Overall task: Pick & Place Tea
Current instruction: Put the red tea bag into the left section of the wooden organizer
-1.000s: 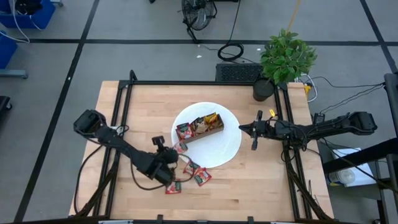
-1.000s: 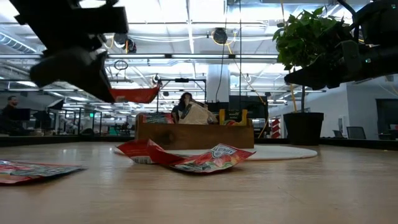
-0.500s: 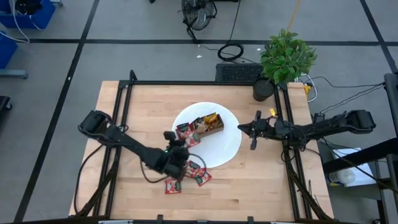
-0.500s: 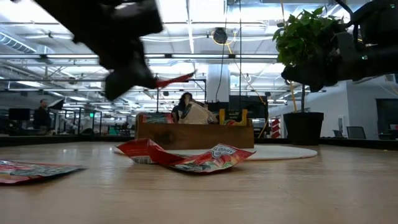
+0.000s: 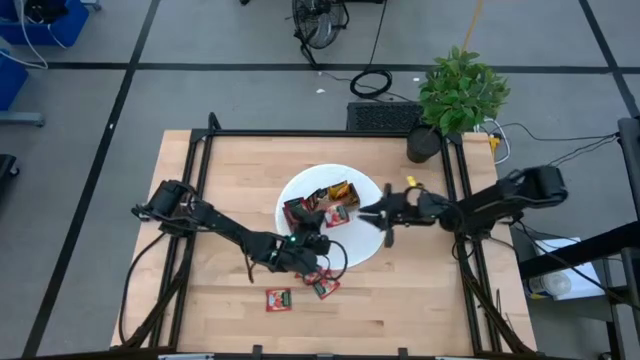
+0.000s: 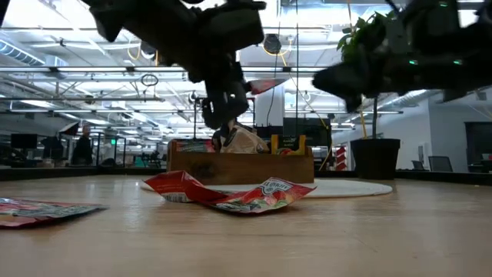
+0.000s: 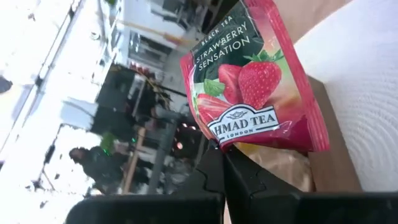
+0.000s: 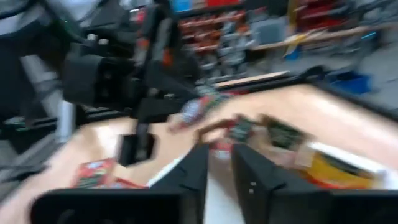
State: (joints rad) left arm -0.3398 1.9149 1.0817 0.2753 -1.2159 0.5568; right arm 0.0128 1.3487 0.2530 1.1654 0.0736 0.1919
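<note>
Left gripper (image 5: pixel 318 243) has carried its pinched tea sachet (image 7: pixel 252 84) over the tray (image 5: pixel 322 212); right jaws parted

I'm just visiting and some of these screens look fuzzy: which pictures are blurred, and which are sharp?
Right wrist view: smeared throughout, the wooden tray barely readable. Left wrist view: the red tea sachet is crisp, its label legible, while the room behind washes out in glare. Low view: both arms are dark, blurred shapes against bright ceiling lights. High view: evenly lit and sharp.
</note>
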